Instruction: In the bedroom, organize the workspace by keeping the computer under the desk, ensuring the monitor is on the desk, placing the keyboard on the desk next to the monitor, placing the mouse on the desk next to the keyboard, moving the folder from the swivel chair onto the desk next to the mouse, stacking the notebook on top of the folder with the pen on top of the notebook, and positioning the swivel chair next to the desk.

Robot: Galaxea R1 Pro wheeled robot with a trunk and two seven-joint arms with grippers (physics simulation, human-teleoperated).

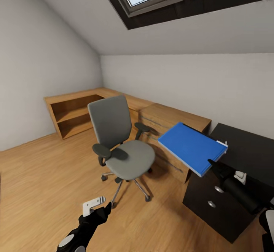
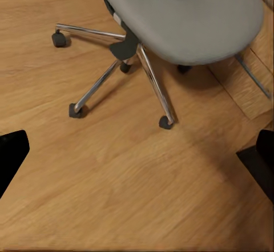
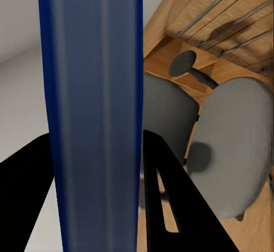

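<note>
The right pincer [image 1: 217, 167] is clamped on 1 corner of the blue folder [image 1: 191, 147], which hangs in the air, tilted, between the swivel chair [image 1: 121, 145] and the black worktop [image 1: 247, 149], partly over the light wooden drawer chest [image 1: 173, 124]. In the right wrist view the folder [image 3: 94, 109] runs edge-on between the 2 black fingers [image 3: 165, 206].

The step in hand looks like carrying the folder onto the worktop. Held by a corner, it could sag or swing, so a slow, level sweep toward the worktop and a flat landing before release would suit.

The left pincer [image 1: 95, 206] hangs spread and empty over the floor in front of the chair's casters.

The open shelf unit [image 1: 72, 116] behind the chair holds nothing visible; the worktop's drawer unit [image 1: 213, 202] is closed, contents hidden.
</note>
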